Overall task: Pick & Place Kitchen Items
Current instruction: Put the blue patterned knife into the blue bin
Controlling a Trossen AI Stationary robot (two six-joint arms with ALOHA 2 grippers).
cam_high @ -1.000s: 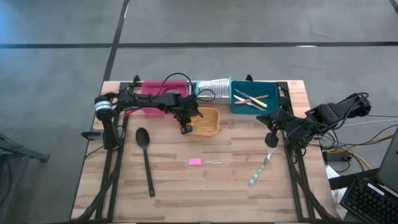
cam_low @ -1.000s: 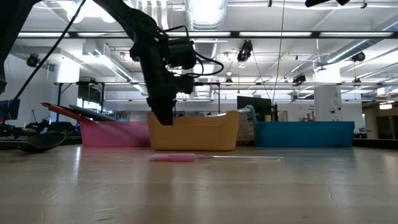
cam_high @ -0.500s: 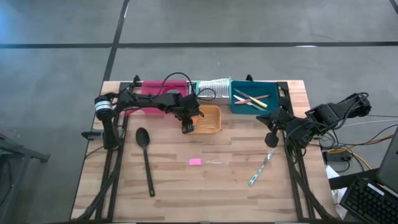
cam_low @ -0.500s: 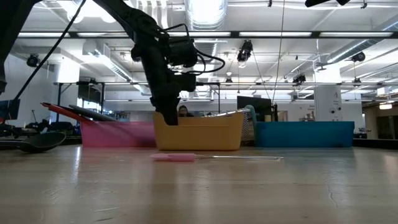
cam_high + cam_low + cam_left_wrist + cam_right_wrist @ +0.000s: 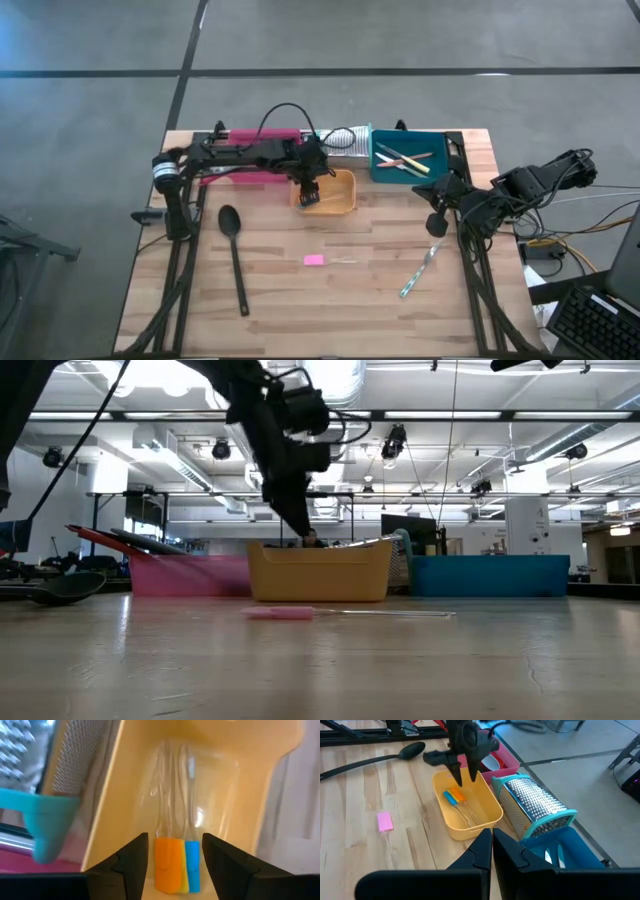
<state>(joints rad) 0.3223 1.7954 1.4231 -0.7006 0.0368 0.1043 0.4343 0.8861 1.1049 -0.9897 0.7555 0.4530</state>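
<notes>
Hovering over the orange tray (image 5: 345, 205), left gripper (image 5: 309, 190) has its fingers (image 5: 131, 857) apart and nothing between them. Directly below it, on the tray floor, lie the small orange piece (image 5: 169, 862) and blue piece (image 5: 192, 862) side by side, touching, with clear thin tines running away from the gripper toward the far tray wall; a sliver of yellow shows between them. From the right wrist view the same pair (image 5: 454, 796) sits at the tray end nearest the left gripper (image 5: 463, 776).

Just beyond the tray from the left gripper: silver grater (image 5: 532, 805) with a teal frame, lying tilted on its side. Pink tray (image 5: 245, 176) is under the left arm, on the side away from the grater. Teal tray (image 5: 440, 172) sits past the grater and holds a few small knives (image 5: 405, 160).

Loose on the table (image 5: 300, 300), nearer the front edge than the left gripper: pink piece (image 5: 314, 260), black spoon (image 5: 234, 252) well off to the arm-base side.

Right gripper (image 5: 491, 845) is parked at the table's right edge, fingers pressed together, holding nothing. A grey-blue utensil (image 5: 420, 271) lies on the table just in front of it.
</notes>
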